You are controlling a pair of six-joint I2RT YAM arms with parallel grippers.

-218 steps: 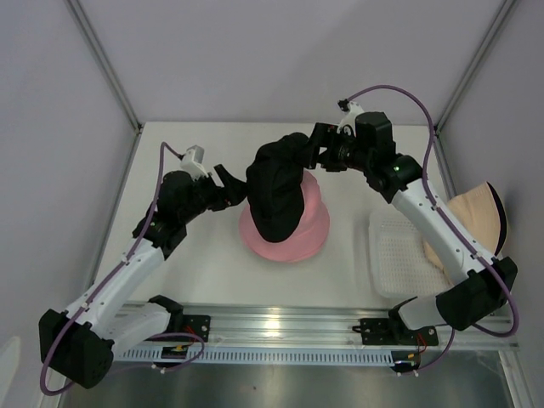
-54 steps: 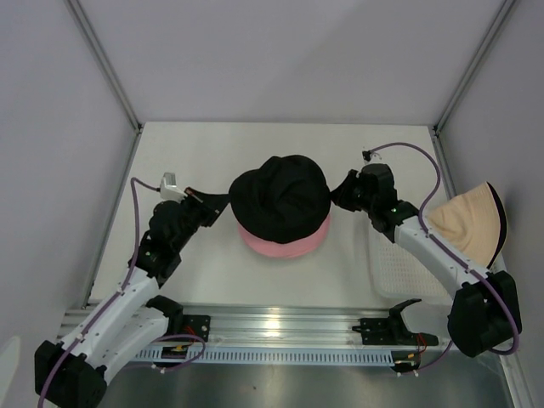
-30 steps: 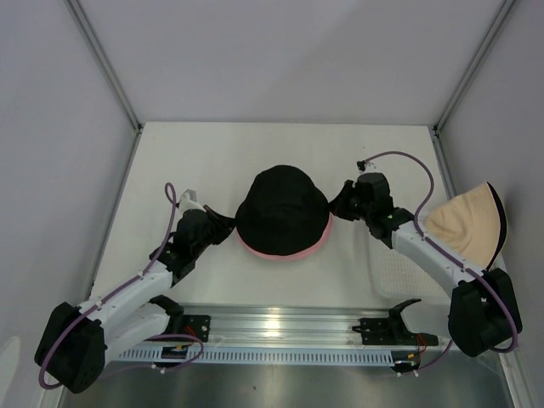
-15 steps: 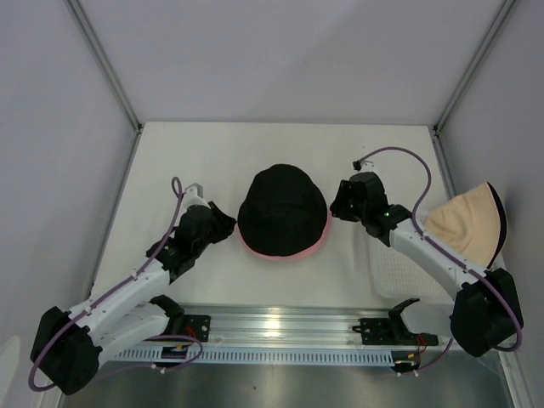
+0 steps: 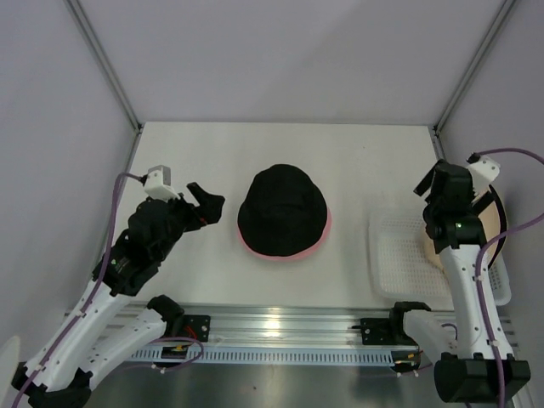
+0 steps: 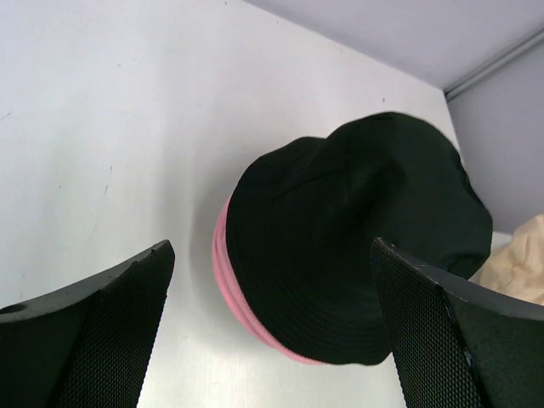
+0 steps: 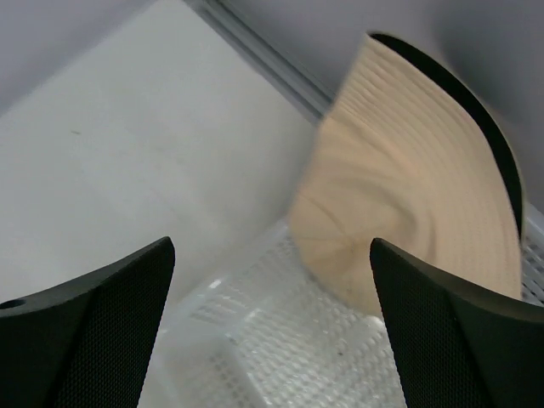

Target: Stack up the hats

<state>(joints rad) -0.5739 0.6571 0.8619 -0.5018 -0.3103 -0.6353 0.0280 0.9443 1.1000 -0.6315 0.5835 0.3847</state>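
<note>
The beige hat (image 7: 408,187) leaned tilted in the white mesh tray (image 7: 297,357) at the table's right edge. It looked soft and light (likely to sag once lifted), so the upper brim seemed the place to pinch. The right gripper (image 5: 431,183) hovered over it, jaws wide and empty. Beyond, mid-table, the black hat (image 5: 282,208) capped the pink hats (image 5: 321,240). The left gripper (image 5: 208,204) stood beside them, equally agape.

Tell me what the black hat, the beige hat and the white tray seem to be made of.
Black hat: soft matte cloth, likely cotton; it shows gentle folds.
Beige hat: matte fabric with fine ribbed lines, perhaps corduroy.
White tray: probably plastic; a rigid mesh of small holes with a faint sheen.
</note>
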